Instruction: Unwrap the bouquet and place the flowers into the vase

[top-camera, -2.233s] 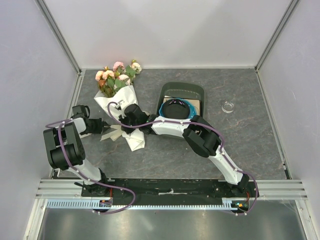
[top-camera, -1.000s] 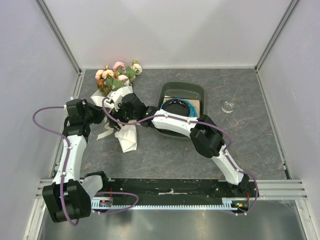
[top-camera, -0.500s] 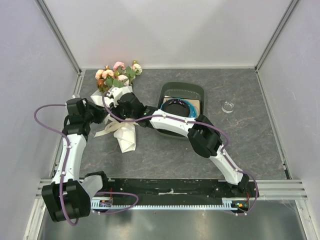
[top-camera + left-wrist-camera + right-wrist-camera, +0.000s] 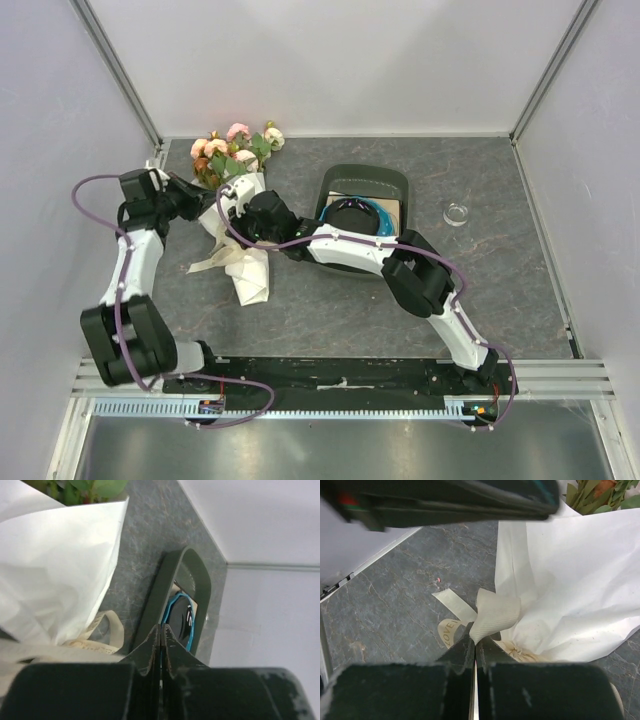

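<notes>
Toward the near left of the counter [image 4: 500, 300] lay the pointed tail of the bouquet [image 4: 250, 282], its white paper wrap [image 4: 570, 580] running from there toward the far left corner. Just beyond the tail, the right hand [image 4: 474, 639] was pinched tight on a loop of the cream ribbon [image 4: 495, 614] tied around the wrap. The left hand [image 4: 160, 630] pointed in from the left edge, beside the upper part of the wrap, its fingers [image 4: 150, 650] together with only a hairline between them. Right of the bouquet, at mid-counter, sat a dark green tray [image 4: 365, 177] holding a blue-rimmed black plate [image 4: 350, 212], partly under the right arm. The vase [image 4: 457, 213] stood well apart, toward the right edge. Farthest off, the flowers [image 4: 237, 134] lay in the far left corner, their stems inside the wrap.
</notes>
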Robot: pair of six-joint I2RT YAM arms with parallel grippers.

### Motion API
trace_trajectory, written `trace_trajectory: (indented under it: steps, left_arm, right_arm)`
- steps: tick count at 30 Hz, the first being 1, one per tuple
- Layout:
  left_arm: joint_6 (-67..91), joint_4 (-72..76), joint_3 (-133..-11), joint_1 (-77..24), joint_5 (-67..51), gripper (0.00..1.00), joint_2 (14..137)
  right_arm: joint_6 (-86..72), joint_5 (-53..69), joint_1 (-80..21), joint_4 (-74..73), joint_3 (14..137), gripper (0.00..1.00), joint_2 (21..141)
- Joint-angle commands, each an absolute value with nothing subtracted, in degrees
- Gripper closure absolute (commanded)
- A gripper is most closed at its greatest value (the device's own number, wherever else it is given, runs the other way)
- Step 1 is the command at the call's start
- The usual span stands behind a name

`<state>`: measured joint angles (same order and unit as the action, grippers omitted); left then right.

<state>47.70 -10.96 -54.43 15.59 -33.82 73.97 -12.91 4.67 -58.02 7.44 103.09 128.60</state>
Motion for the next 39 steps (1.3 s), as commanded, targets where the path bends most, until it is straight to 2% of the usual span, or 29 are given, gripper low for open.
trace_trajectory:
  steps: [1, 9, 18, 30, 39]
  left_arm:
    - [46.3, -6.2, -59.8, 12.8, -44.8, 0.98, 85.8]
    - [39.2, -13.1, -65.1, 10.1, -47.0, 0.98, 101.5]
    - [35.2, -17.3, -66.7, 10.4, -38.2, 0.98, 110.5]
    - [35.6, -17.6, -64.9, 10.5, -33.3, 0.98, 112.3]
    - [35.7, -17.5, -64.8, 10.5, -32.3, 0.98, 112.7]
  right_arm:
    - [-14.4, 5.8, -58.4, 13.4, 101.7, 1.00, 124.4]
    - [-14.1, 5.5, -58.3, 13.7, 102.6, 1.00, 123.3]
    - [-13.7, 1.9, -58.9, 15.5, 101.6, 1.00, 119.1]
    - [-10.9, -2.6, -59.0, 10.7, 109.5, 1.00, 109.4]
    - [-9.1, -2.5, -59.2, 10.8, 108.6, 1.00, 97.7]
